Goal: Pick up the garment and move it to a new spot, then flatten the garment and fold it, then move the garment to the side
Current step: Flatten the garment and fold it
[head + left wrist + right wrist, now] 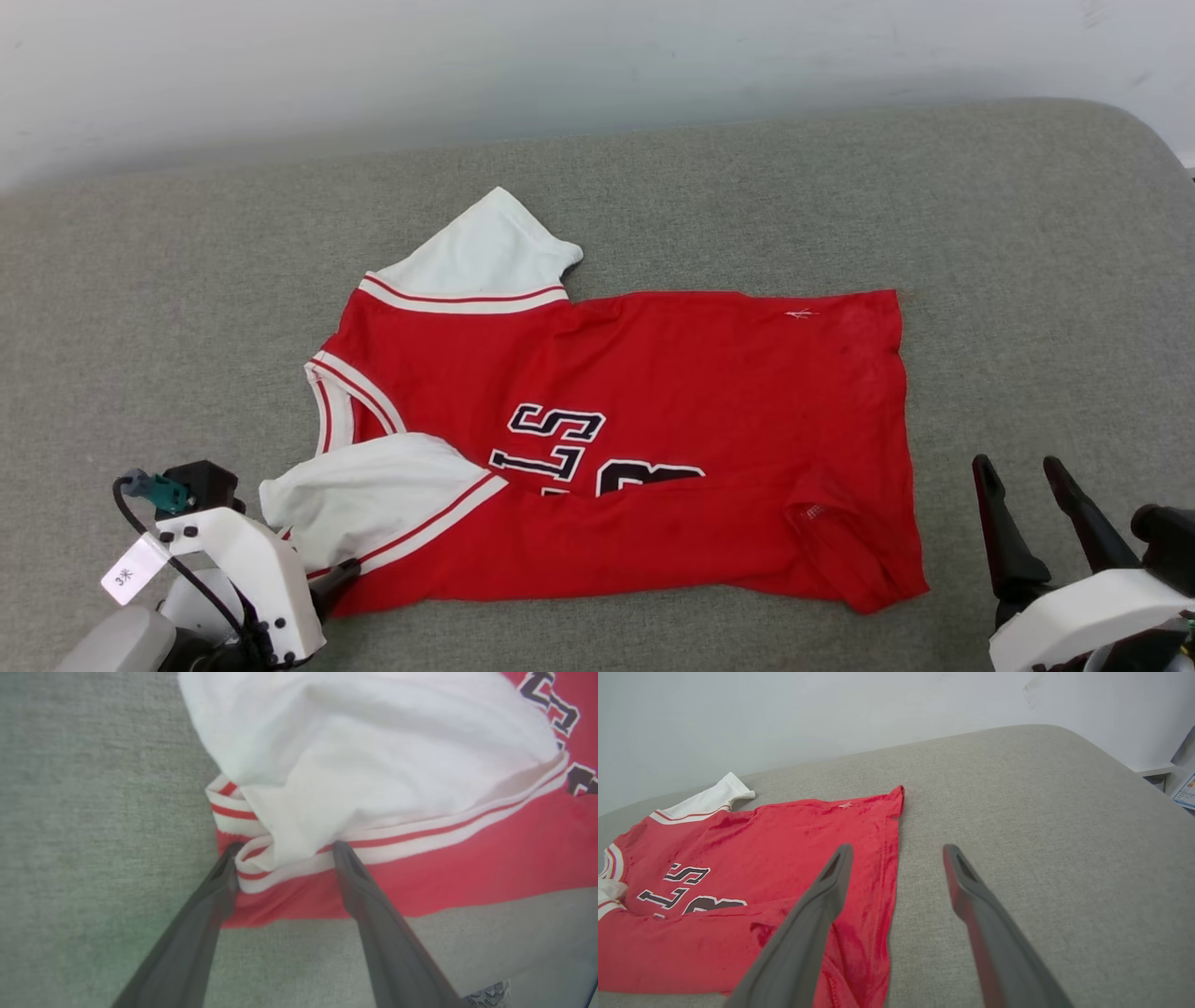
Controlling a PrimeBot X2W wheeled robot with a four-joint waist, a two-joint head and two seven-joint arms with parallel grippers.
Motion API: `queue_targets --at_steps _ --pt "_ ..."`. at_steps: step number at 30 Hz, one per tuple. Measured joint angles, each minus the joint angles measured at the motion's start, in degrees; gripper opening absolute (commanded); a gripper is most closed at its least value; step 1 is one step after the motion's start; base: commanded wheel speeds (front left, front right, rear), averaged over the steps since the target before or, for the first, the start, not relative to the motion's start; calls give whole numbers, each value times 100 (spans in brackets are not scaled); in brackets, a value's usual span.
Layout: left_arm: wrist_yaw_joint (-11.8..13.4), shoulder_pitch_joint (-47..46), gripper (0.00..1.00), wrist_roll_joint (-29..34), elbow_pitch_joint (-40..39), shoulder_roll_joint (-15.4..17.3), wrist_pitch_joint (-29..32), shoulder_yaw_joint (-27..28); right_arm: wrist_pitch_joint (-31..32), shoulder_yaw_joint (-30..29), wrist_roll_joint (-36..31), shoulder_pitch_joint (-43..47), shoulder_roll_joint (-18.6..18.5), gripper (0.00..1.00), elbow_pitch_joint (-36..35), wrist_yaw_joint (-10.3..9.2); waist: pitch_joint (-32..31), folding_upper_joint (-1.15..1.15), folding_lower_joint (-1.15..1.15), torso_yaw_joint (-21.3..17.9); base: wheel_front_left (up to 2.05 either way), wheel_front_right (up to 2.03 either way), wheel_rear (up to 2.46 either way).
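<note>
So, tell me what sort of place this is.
Probably an indoor room, home or lab I cannot tell: a grey fabric-covered padded surface like a sofa or bed, a plain pale wall behind it, and a red jersey T-shirt spread on it.

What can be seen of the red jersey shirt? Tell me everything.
The red jersey-style T-shirt, thin knit cloth with white short sleeves, red-and-white stripe trim and black white-outlined lettering, lies sideways on the grey fabric surface, collar to the robot's left. Its near edge is folded up over the lettering; the near sleeve lies on the front. The open left pincer straddles bunched sleeve trim.
</note>
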Motion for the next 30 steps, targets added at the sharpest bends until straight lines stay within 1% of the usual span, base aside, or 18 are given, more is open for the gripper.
queue_targets --at_steps 1,4,6,8,13,17,21,24,27,30 --pt "-59 -11 0 -32 31 -54 -55 3 82 -43 58 1 0 100 15 0 2 0 0 10 0 0 0" --pt "-209 -32 0 18 81 -114 -252 0 382 -145 188 4 -54 100 62 0 -25 0 0 40 0 0 0" --pt "-242 -35 0 100 34 -170 -407 -12 666 -181 354 12 -151 100 90 0 -61 0 0 71 0 0 0" --pt "-263 -41 0 144 -62 -162 -513 5 1090 -186 493 44 -299 100 134 0 -110 0 0 107 0 0 0" --pt "-267 -3 0 263 -436 -84 -676 20 2275 -99 881 147 -609 100 151 0 -213 0 0 216 0 0 0" --pt "-165 30 0 360 -795 5 -723 26 3032 138 1081 146 -742 100 83 0 -246 0 0 334 0 0 0" --pt "-91 24 0 441 -1056 24 -720 3 3381 421 1090 90 -775 100 4 0 -179 0 0 455 0 0 0" --pt "-64 0 0 483 -1163 2 -716 -23 3509 577 1071 4 -775 100 100 0 -71 0 0 529 0 0 0" --pt "-59 -63 0 493 -1219 -65 -725 -49 3523 635 1023 -82 -776 100 346 0 63 0 1 587 0 0 0" --pt "-62 -94 0 521 -1230 -98 -733 -62 3375 669 914 -219 -792 100 670 1 196 0 1 630 0 0 0"
